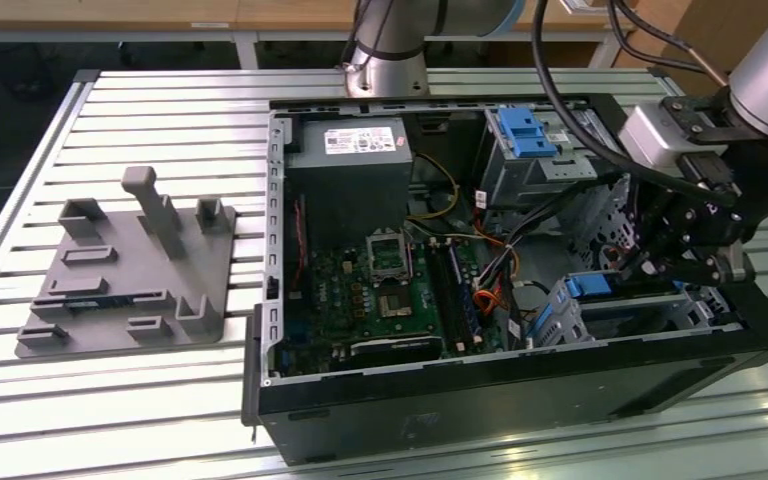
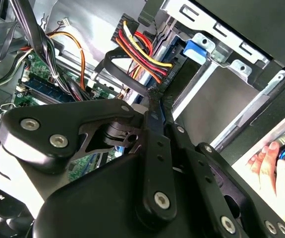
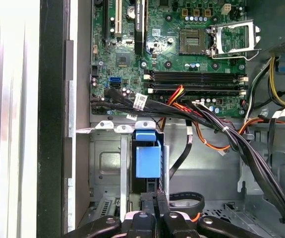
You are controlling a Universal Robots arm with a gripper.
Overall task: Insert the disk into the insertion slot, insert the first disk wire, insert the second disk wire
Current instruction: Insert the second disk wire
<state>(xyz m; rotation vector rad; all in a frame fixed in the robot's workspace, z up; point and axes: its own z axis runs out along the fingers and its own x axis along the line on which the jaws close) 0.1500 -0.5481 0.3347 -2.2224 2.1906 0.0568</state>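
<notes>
Entry: your disk (image 3: 147, 161) appears seated in the insertion slot (image 3: 107, 168). In the first wrist view its blue caddy stands upright inside the grey cage, handle end facing the camera; in the exterior view the same blue shows in the cage at the case's near corner, toward that view's right (image 1: 587, 287). Step one looks done or nearly so.

Wires: your gripper (image 3: 156, 198) sits just above the caddy's end. In both wrist views the fingers (image 2: 154, 106) look pressed together on a black looped cable (image 3: 187, 198) with a red, yellow and orange bundle (image 2: 144, 52) at its connector. Whether that connector is mated to the disk, you cannot tell. Judge both wire steps as open

A hand (image 2: 271, 166) rests outside the case, well apart
</notes>
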